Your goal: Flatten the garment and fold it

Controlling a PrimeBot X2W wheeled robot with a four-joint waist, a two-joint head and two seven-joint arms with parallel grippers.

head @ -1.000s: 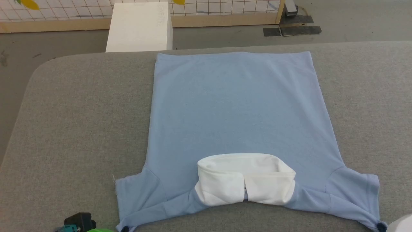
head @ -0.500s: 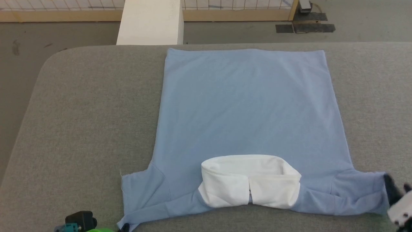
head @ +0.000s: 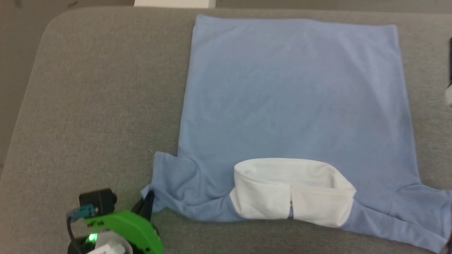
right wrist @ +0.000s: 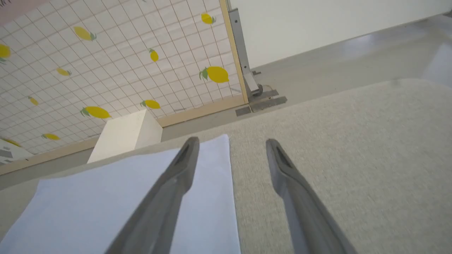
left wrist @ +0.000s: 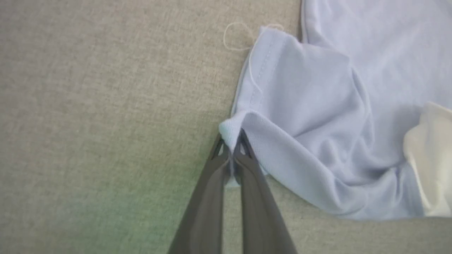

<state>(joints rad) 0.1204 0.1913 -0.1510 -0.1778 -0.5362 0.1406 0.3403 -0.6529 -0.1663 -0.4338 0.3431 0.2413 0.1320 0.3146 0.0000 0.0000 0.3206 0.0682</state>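
Observation:
The garment [head: 293, 95] is a light blue shirt lying flat on the grey table [head: 88, 106], its white collar [head: 293, 190] toward me. My left gripper [head: 146, 204] is shut on the cuff corner of the shirt's left sleeve, which is bunched up. In the left wrist view the left gripper [left wrist: 231, 141] pinches that light blue corner [left wrist: 233, 128] between closed fingers. My right gripper [right wrist: 231, 144] is open and holds nothing, hovering to the right of the shirt, short of its far right hem corner. A blurred part of the right arm [head: 449, 84] shows at the head view's right edge.
A white box [right wrist: 123, 135] stands on the floor beyond the table's far edge. Behind it is a grid wall with lemon prints [right wrist: 106, 70] on a wooden base. The table's rounded left corner [head: 53, 24] drops to the floor.
The head camera has tilted down and closer. The left gripper has drawn the left sleeve corner inward, bunching the sleeve. The right gripper has moved from the right sleeve toward the far hem.

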